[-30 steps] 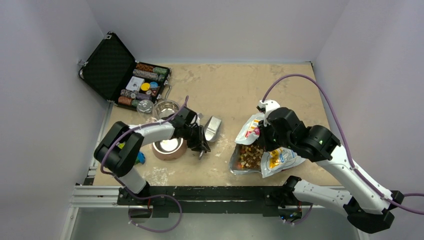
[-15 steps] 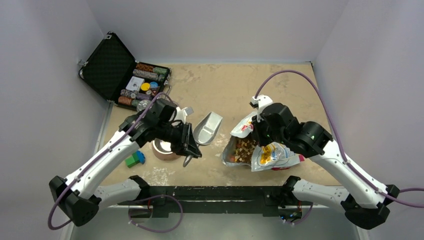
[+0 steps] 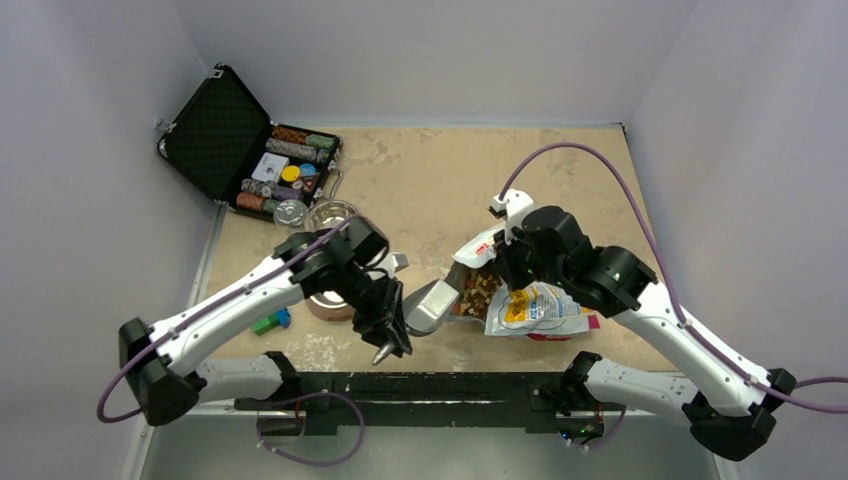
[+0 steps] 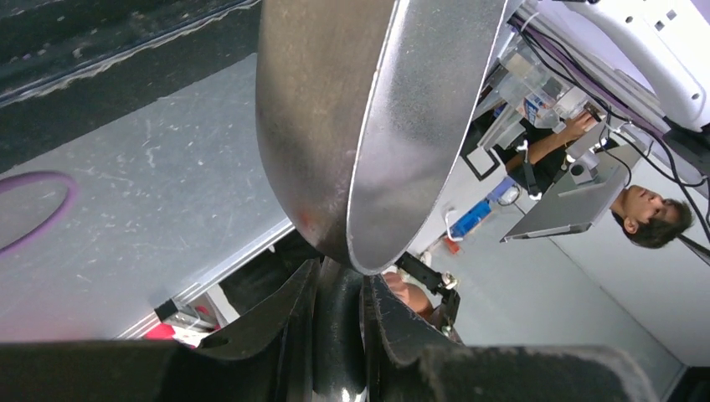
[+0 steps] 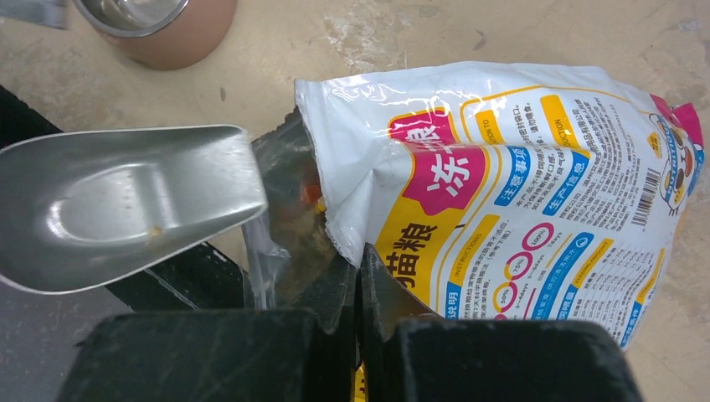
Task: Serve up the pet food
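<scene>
Scoop mouth at bag mouth; left arm is the nearer one.
The left pincer (image 3: 388,328) is clenched on the handle of the metal scoop (image 3: 432,305), whose long axis runs left-right with the open end at the pet-food bag (image 3: 540,312) opening. The kibble (image 3: 478,290) lies just right of it, inside the bag on the tabletop (image 3: 430,170). The right pincer (image 5: 360,272) is pinched on the bag's lip. The scoop looks nearly empty.

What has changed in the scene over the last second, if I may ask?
The left pincer, gripping the scoop throughout, swung it from beside the bowl nearer and upward to the mouth of the bag. The right pincer, shut on the bag, dragged it left. Bowl and case stayed put.
</scene>
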Available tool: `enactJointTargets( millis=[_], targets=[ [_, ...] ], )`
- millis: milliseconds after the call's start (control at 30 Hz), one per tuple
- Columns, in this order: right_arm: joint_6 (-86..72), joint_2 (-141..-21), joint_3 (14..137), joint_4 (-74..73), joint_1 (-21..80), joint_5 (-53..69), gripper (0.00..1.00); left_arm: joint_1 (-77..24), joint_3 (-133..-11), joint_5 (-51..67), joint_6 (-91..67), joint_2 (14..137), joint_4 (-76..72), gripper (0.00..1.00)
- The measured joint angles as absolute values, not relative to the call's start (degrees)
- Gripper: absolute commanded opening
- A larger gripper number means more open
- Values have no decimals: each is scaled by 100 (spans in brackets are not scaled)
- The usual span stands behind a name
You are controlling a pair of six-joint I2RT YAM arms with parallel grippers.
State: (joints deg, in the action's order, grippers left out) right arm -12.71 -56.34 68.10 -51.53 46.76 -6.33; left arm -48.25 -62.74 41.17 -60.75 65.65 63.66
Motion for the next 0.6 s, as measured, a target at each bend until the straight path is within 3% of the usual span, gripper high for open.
enactJointTargets(
  millis=[200,600],
  targets=[
    [-1009,-5037,6340,-4856,4676,-314,0,-5013,-6652,4346,-6248,7782,5721,0],
    [-1017,-4578,6036,-4751,4676,75,0,-5092,-6720,4744,-5627,8809,5664,0]
  ],
)
